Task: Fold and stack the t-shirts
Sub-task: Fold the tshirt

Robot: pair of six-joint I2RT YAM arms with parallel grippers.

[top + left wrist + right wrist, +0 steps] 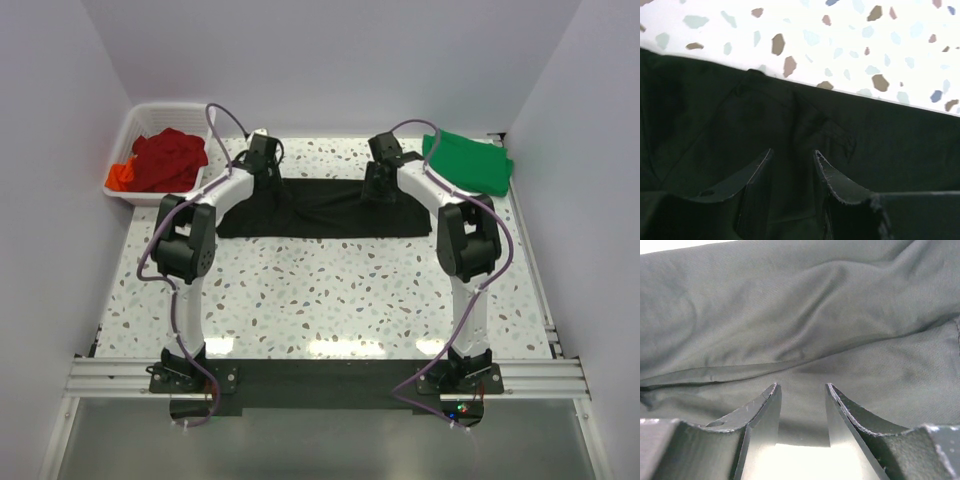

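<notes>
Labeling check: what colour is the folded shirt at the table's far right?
Green, clearest in the top external view.

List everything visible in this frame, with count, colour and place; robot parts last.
black shirt: 1, black, folded into a band across the far middle of the table
green shirt: 1, green, folded at the far right
red shirt: 1, dark red, bunched in the basket
orange shirt: 1, orange, in the basket under the red one
basket: 1, white, far left corner
table: 1, white speckled
left gripper: 1, black, open over the black shirt
right gripper: 1, black, open over the black shirt
</notes>
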